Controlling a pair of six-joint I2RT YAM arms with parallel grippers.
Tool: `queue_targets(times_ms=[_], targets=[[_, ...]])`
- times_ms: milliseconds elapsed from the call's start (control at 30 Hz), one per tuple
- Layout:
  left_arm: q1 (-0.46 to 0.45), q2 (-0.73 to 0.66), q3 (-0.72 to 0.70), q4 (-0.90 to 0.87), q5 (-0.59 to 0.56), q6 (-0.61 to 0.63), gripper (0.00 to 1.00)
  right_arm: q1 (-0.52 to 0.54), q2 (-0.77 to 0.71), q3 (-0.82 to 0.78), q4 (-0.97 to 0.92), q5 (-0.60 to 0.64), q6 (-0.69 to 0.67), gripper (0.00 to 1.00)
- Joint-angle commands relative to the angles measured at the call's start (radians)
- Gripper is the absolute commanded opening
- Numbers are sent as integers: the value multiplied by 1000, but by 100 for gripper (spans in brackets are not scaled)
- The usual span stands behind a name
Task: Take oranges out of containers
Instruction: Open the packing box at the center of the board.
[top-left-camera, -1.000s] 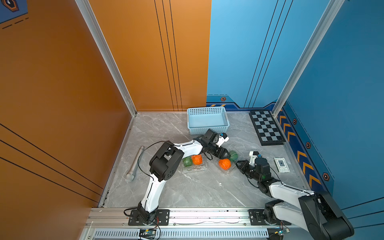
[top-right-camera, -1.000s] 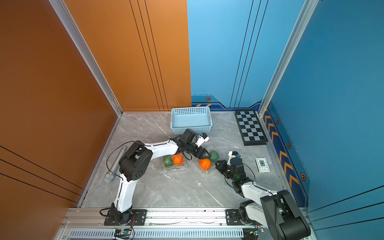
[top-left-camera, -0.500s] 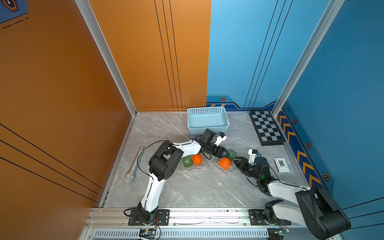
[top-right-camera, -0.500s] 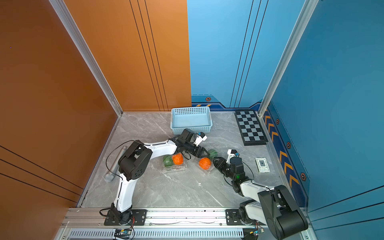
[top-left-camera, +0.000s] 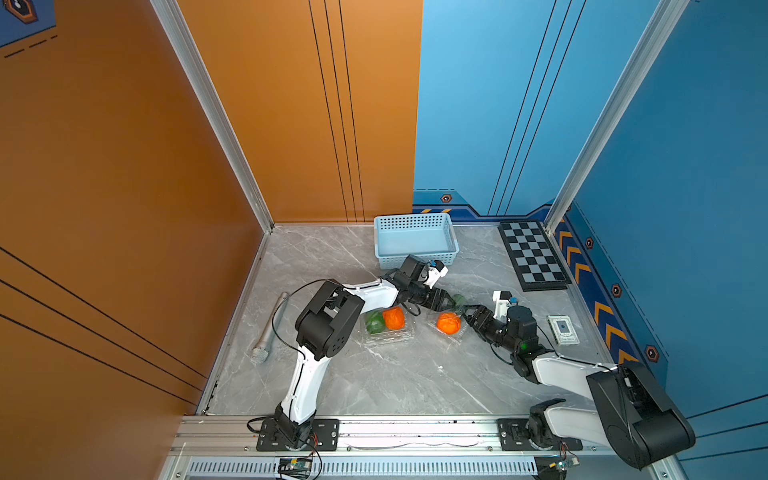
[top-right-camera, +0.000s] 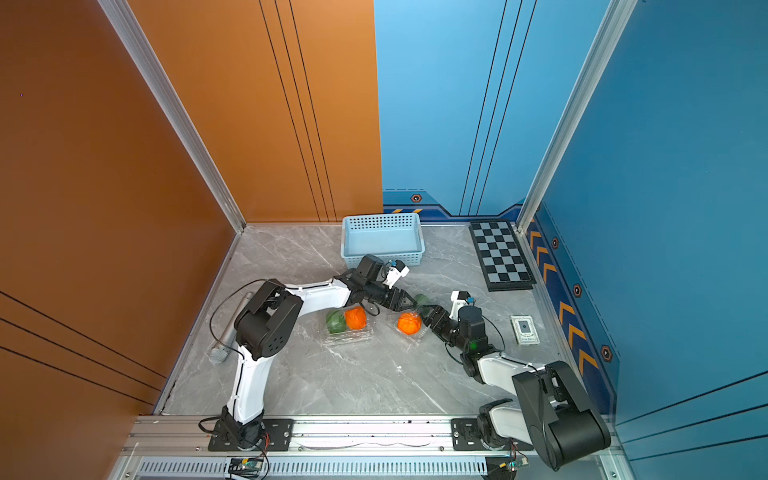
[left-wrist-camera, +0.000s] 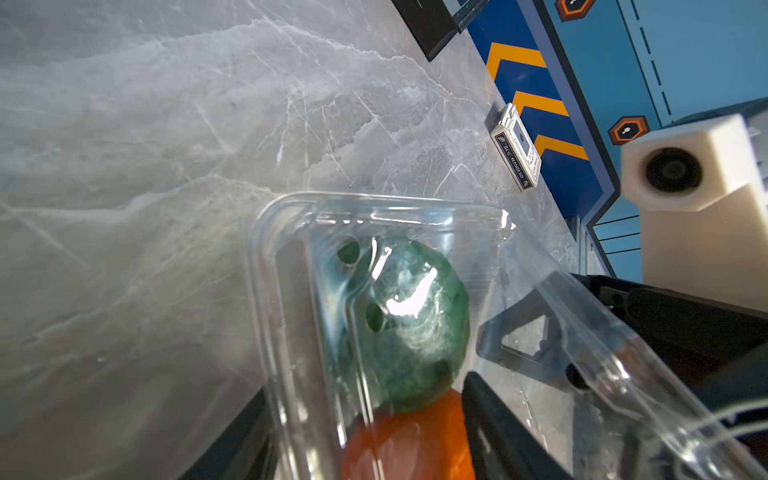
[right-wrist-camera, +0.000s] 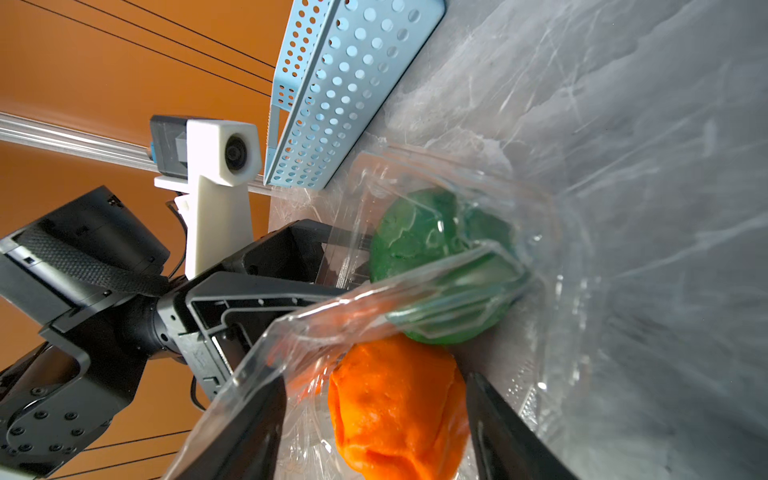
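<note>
Orange (right-wrist-camera: 395, 407) and green fruit (right-wrist-camera: 432, 249) sit in a clear box (left-wrist-camera: 257, 270) on the table (top-left-camera: 395, 374). Right gripper (top-left-camera: 467, 317) is spread either side of the orange; left gripper (top-left-camera: 451, 302) is part open at the box lid (right-wrist-camera: 353, 316).

Between the black right gripper's (right-wrist-camera: 374, 380) tips lies a bright orange fruit (right-wrist-camera: 395, 411), beyond it a dark green fruit (right-wrist-camera: 432, 249) in a clear box (right-wrist-camera: 419, 166) on the grey-veined table (right-wrist-camera: 623, 124).

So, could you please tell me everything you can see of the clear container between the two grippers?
Thin, glossy, see-through plastic clamshell lying on the marble table. Its hinged lid is tilted up, close to the part-open left gripper. Inside, a green fruit sits beside an orange fruit, which the open right gripper straddles.
</note>
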Motion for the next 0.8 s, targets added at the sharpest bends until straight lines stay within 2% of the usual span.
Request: queue_targets(times_ms=[0,367,600,667,767], targets=[[3,6,-37,-56,-21,2,68,-6,38,34,-49,-14,-34,71],[4,-16,-86,30,-13,-14,68,-5,187,53,74,-41,-6,79],[10,-57,-146,125,-36,-37,73,8,214,62,89,-47,-12,81],[14,-54,-150,135,-39,-45,75,11,213,65,83,-44,-15,77],[21,-45,-154,138,-59,-63,79,14,203,72,49,-31,-21,58]])
